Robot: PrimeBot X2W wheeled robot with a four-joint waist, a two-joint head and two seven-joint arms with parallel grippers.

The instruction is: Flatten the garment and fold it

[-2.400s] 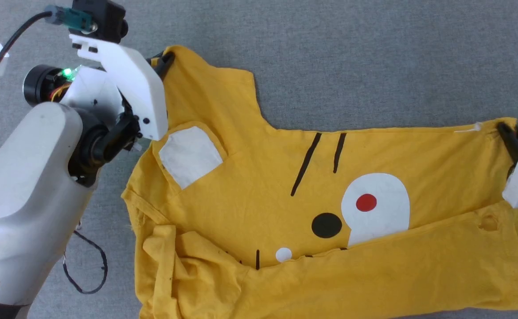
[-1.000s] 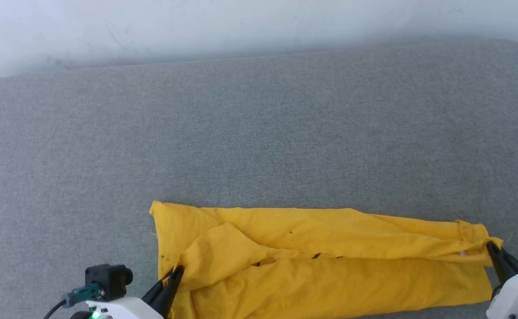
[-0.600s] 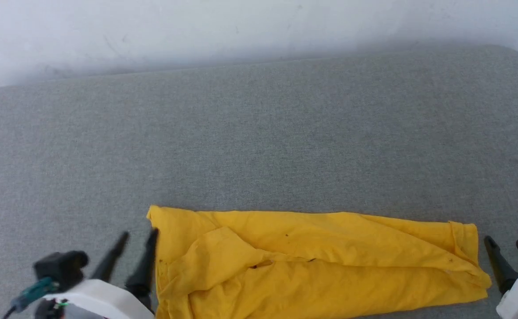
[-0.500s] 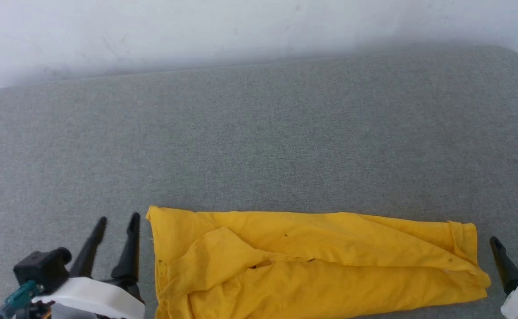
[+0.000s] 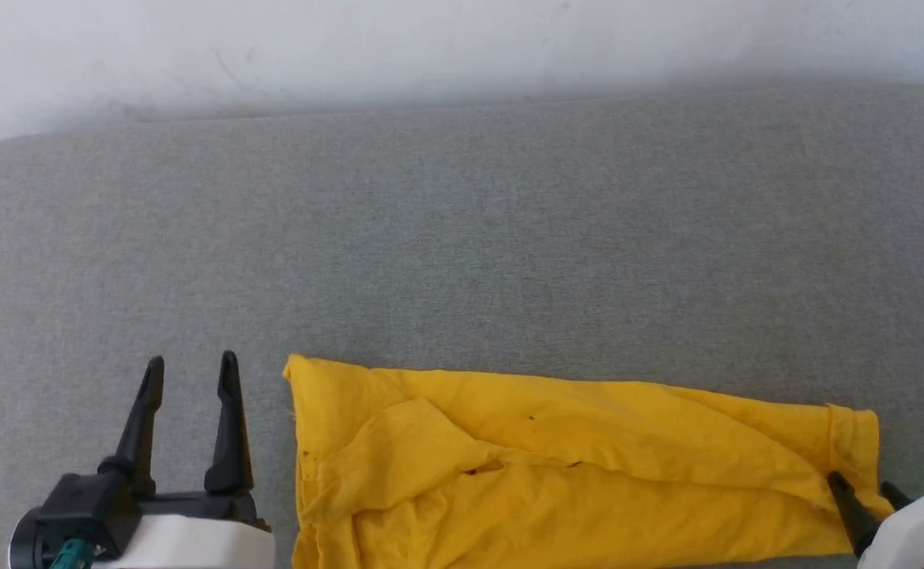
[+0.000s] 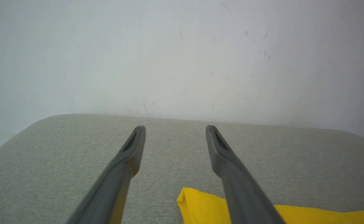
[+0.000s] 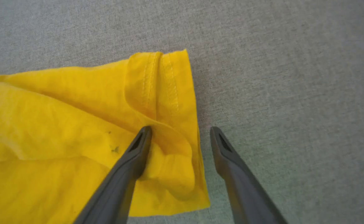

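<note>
The garment (image 5: 572, 466) lies folded into a long yellow band across the near part of the grey surface, wrinkled, with a loose flap at its left end. My left gripper (image 5: 190, 360) stands open just left of that end, apart from the cloth; in the left wrist view (image 6: 175, 128) only a corner of the garment (image 6: 197, 208) shows under the right finger. My right gripper (image 5: 861, 484) is open at the garment's right end. In the right wrist view (image 7: 180, 129) its left finger lies over the hemmed edge of the garment (image 7: 60, 109) and its right finger over bare fabric.
The grey fabric surface (image 5: 462, 237) stretches far beyond the garment to a rounded back edge. A white wall (image 5: 462, 39) rises behind it, also in the left wrist view as the wall (image 6: 182, 56).
Both grippers have opened and let go of the garment's ends. The left one has drawn away to the left of the cloth. The head camera has shifted a lot.
</note>
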